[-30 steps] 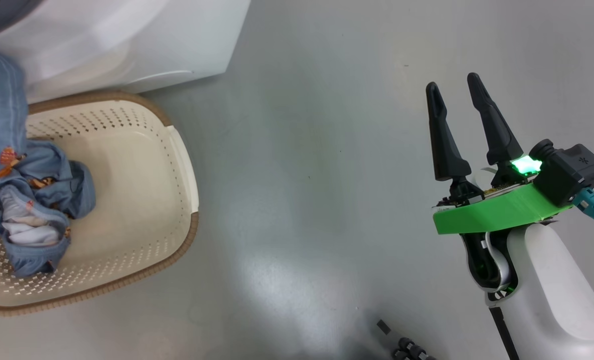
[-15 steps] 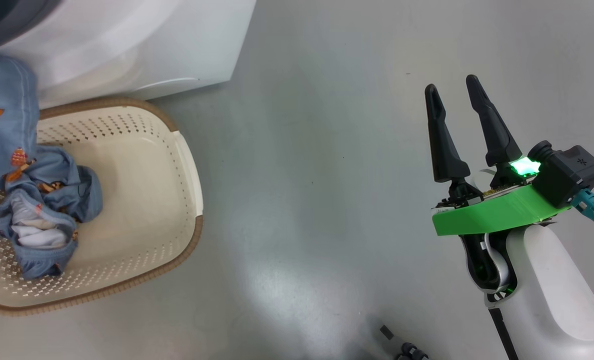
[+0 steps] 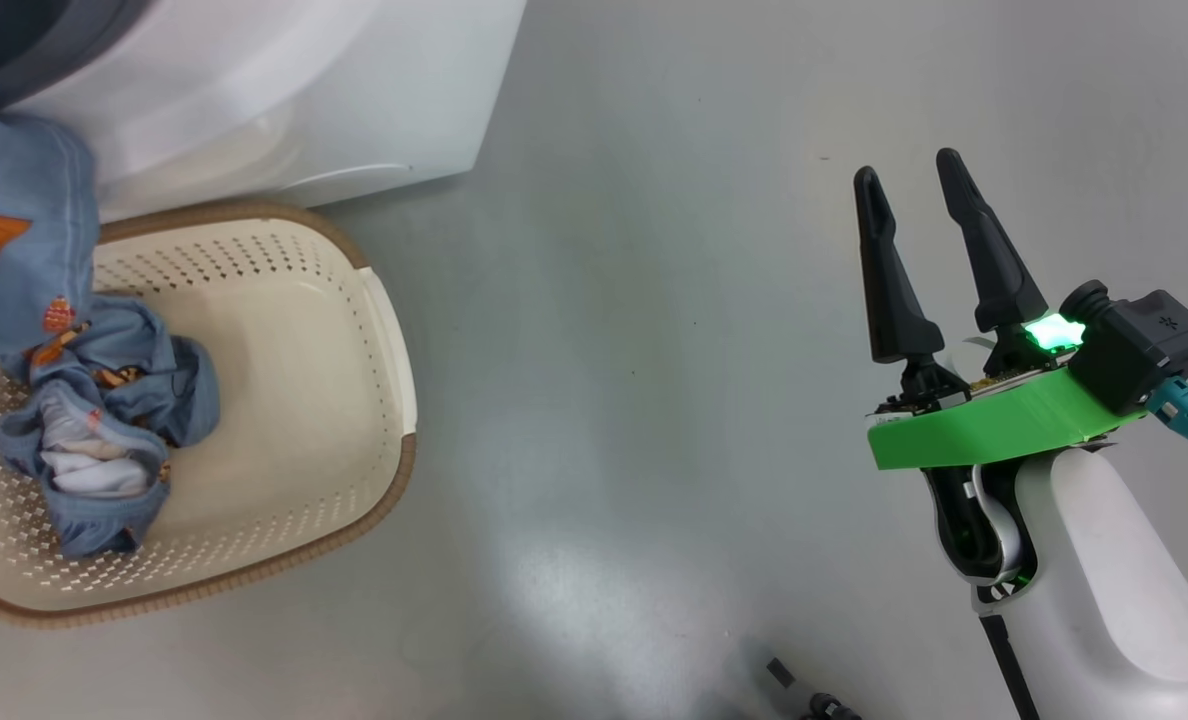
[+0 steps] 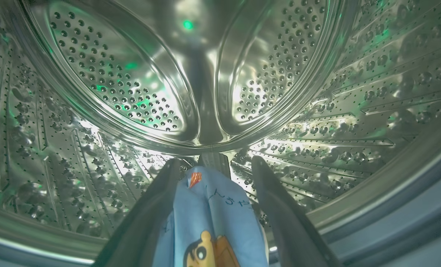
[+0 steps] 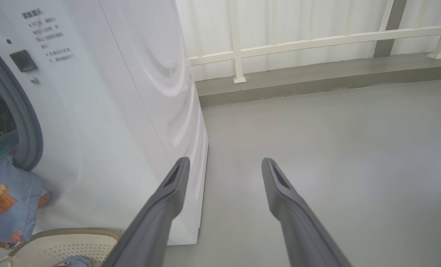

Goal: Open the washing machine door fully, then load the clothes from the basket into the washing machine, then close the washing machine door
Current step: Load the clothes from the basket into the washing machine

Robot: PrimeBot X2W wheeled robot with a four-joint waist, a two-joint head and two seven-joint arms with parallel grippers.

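My left gripper point(image 4: 216, 161) is inside the washing machine's steel drum point(image 4: 124, 92), open, with a light-blue printed garment point(image 4: 213, 222) lying loose between its fingers. That garment point(image 3: 14, 250) trails out over the machine's front and hangs above the basket point(image 3: 359, 290). A second blue garment point(image 3: 104, 430) lies bunched in the basket's left part. The white washing machine point(image 3: 304, 90) stands just behind the basket. My right gripper point(image 3: 907, 166) hovers open and empty over the floor, far right of the basket. The washing machine door is out of view.
Grey floor point(image 3: 634, 350) spreads between the basket and my right arm. In the right wrist view the washer's side point(image 5: 150, 111) is close on the left of my right gripper point(image 5: 225, 160), with a white railing point(image 5: 317, 40) and curtain at the back.
The head camera has shifted, so basket and washer sit a little further right in the picture. My left gripper has gone from shut to open. The right arm has held still.
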